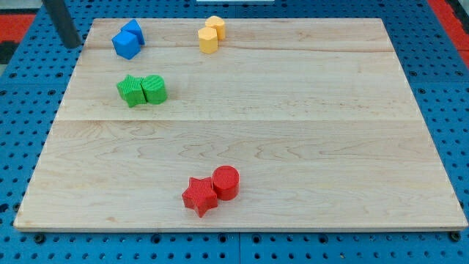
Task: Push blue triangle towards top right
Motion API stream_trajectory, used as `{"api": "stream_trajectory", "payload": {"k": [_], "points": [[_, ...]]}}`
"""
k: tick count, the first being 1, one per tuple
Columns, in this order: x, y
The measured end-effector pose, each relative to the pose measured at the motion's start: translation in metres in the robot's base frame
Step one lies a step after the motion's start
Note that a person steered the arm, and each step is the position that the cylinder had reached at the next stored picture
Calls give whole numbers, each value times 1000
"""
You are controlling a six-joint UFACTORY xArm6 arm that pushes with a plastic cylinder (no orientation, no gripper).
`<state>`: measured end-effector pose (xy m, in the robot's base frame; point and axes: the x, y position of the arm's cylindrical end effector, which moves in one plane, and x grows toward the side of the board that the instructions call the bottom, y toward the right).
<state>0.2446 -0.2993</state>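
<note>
You see a pale wooden surface (293, 132) lying on a blue pegboard base (22, 132), with red at the view's top corners. My tip (72, 45) sits at the view's top left, just off the board's left edge, on the pegboard; there are no jaws on this rod, so you have nothing apart or together to read. Two blue blocks touch each other near the top left corner of the board: the blue triangle (134, 30) lies at the back, and a blue cube-like block (125, 45) sits just in front of it, toward the view's left. My tip is near this pair, to their left, not touching them. Along the top edge, right of the blue pair, you find two yellow blocks (212, 34) pressed together. Below the blue pair, a green star (131, 90) touches a green rounded block (154, 89). Near the view's bottom centre, a red star (199, 196) touches a red cylinder (226, 182)
</note>
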Motion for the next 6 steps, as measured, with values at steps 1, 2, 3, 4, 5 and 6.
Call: {"api": "stream_trajectory", "payload": {"k": [1,2,3,4,5,6], "points": [[-41,37],[-39,119],[4,115],[26,111],[34,142],[47,181]]}}
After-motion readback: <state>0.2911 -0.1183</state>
